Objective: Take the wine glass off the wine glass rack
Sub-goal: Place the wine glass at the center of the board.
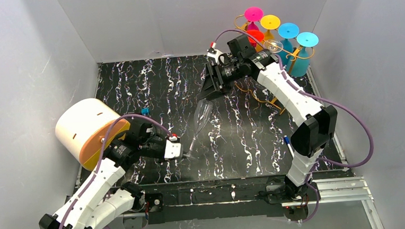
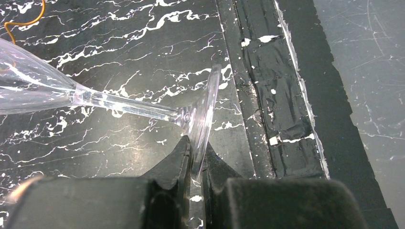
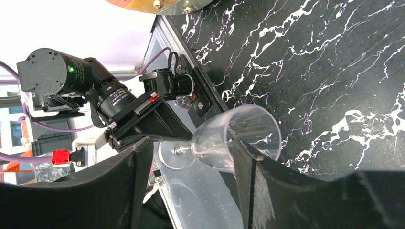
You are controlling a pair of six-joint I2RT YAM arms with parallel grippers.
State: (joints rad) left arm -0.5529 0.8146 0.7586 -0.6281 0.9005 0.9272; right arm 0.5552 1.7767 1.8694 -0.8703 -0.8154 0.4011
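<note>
A clear wine glass [image 1: 200,120] lies tilted over the black marbled mat, bowl toward the back and foot toward the front. My left gripper [image 1: 184,154] is shut on the rim of the glass's foot [image 2: 206,112], with the stem [image 2: 129,107] running off toward the back. My right gripper [image 1: 209,91] is open above the bowl. In the right wrist view its fingers straddle the bowl [image 3: 239,138], one fingertip [image 3: 239,143] at the rim, jaws wide apart. The gold wire wine glass rack [image 1: 240,22] stands at the back right, away from this glass.
Several coloured glasses [image 1: 289,32] and one clear glass [image 1: 274,46] hang on the rack. A white cylinder with an orange face [image 1: 87,129] sits at the left by my left arm. A pen [image 1: 287,143] lies near the right arm. Grey walls enclose the mat.
</note>
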